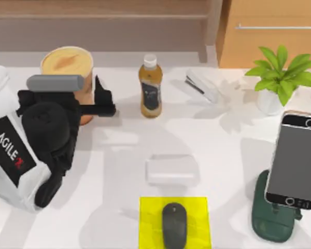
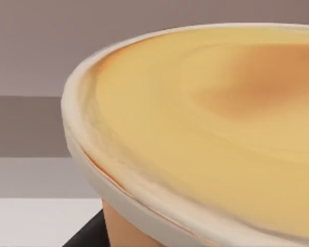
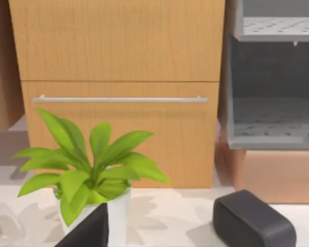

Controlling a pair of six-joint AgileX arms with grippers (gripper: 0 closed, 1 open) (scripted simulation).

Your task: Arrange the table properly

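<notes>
Mouse and yellow pad cut off at the top view's lower edge.

Beyond the far edge of the work surface you see a light-brown wooden cabinet at the top view's right. Its front is split by a horizontal seam into an upper panel and a lower drawer front, and a slim metal handle runs across the drawer front just below the seam. Beside the cabinet, in the right wrist view, you see a grey open shelving unit with perforated shelves, standing over a tan base block. Along the far side at the top view's left you see a wooden ledge above a greyish-brown wall. Soft shadows fall beside the standing objects.
</notes>
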